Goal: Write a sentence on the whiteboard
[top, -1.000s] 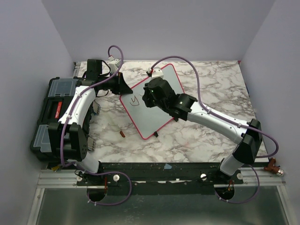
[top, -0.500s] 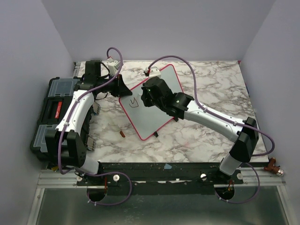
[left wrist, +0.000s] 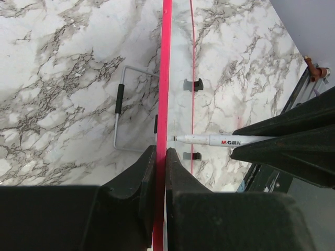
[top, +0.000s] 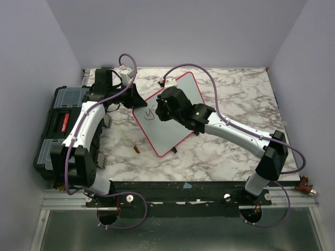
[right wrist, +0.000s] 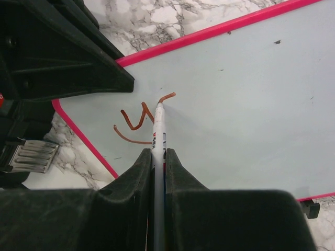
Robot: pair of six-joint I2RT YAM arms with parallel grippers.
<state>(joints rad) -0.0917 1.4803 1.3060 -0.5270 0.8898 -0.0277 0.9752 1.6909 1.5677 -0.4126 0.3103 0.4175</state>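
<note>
Along the marker (left wrist: 209,139) barrel runs "M&G"; the whiteboard (right wrist: 251,94) bears brown strokes (right wrist: 137,121).

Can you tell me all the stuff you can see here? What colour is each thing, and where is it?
table: one, white-and-grey marble, under everything.
whiteboard: one, pale grey-white with a red-pink frame, middle of the table.
scribbles: a few, orange-brown, near the whiteboard's left corner.
marker: one, white, tip on the whiteboard.
wire stand: one, grey with a black grip, at the whiteboard's back side.
toolbox: one, black, left edge of the table.
small cap-like piece: one, reddish-brown, on the table by the whiteboard's near corner.
cables: several, purple, looping over the arms.
left hand: one, black, shut on the whiteboard's frame.
right hand: one, black, shut on the marker.
</note>
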